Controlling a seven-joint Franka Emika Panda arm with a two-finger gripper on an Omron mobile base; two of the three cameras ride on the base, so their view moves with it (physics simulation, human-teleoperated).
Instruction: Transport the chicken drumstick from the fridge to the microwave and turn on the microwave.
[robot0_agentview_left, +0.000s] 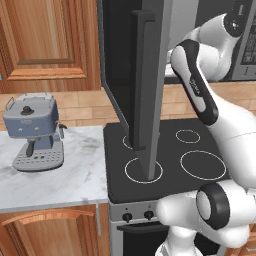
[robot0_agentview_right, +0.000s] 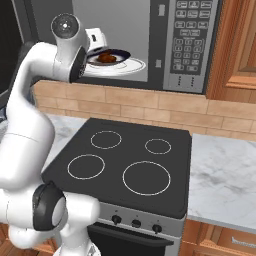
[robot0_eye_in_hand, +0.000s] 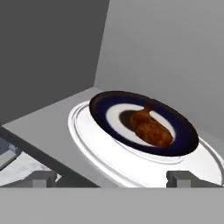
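- The gripper (robot0_eye_in_hand: 112, 178) sits at the mouth of the open microwave (robot0_agentview_right: 192, 45), its two dark fingertips (robot0_eye_in_hand: 43, 178) spread wide with nothing between them.
- Ahead of the fingertips and clear of them, the chicken drumstick (robot0_eye_in_hand: 150, 128) lies on a dark-rimmed plate (robot0_eye_in_hand: 105, 107) with a white centre.
- The plate rests on the white turntable (robot0_eye_in_hand: 94, 142) inside the grey cavity; the turntable's near edge runs just beyond the fingertips and is cut off to their right.
- In the right base view the arm's wrist hides part of the gripper, but the drumstick (robot0_agentview_right: 106, 58) shows whole on the plate past it.
- The microwave door (robot0_agentview_left: 145, 85) stands swung open, seen edge-on in the left base view, blocking the cavity from that side.
- Below the hand is a black stove (robot0_agentview_right: 125, 165) with four ring burners.
- A blue-grey coffee machine (robot0_agentview_left: 34, 131) stands on the marble counter (robot0_agentview_left: 75, 175), well away from the fingers.
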